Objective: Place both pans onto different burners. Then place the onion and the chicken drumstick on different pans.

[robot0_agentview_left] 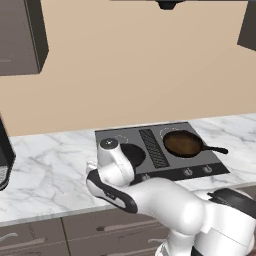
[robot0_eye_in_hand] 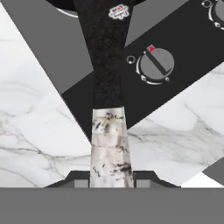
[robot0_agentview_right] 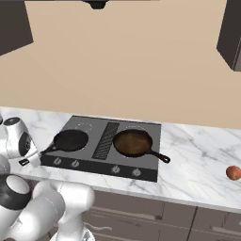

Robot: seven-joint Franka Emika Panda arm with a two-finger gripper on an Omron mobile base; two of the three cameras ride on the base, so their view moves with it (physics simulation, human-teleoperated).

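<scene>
I have the tool (robot0_eye_in_hand: 111,183) closed on the silvery end of the black pan's handle (robot0_eye_in_hand: 110,148), one finger on each side of it, so the pan is in my grip. In the hand view the handle runs straight away from the tool, pale at my fingers, then black, widening toward the black pan (robot0_agentview_right: 70,140) whose bowl lies dead ahead along that same line. That long axis is what matters: the pan's weight sits far out in front of the tool, so I judge any release or lift has to keep the handle level.

From the right base view the black pan appears to rest on the cooktop (robot0_agentview_right: 146,129), on the near burner on the tool's side of the ribbed vent (robot0_agentview_right: 106,139), with its handle reaching back over the cooktop's corner to where the tool holds it above the table (robot0_agentview_right: 197,155). One knob (robot0_eye_in_hand: 156,64) lies just to the right of the handle.

The brown pan (robot0_agentview_right: 133,142) sits beyond the vent, well apart from the tool, its handle pointing away. A small reddish round thing, probably the onion (robot0_agentview_right: 233,172), lies farther out still on that far side. I cannot find the drumstick.

Both pans look placed, so I judge letting go comes next.
</scene>
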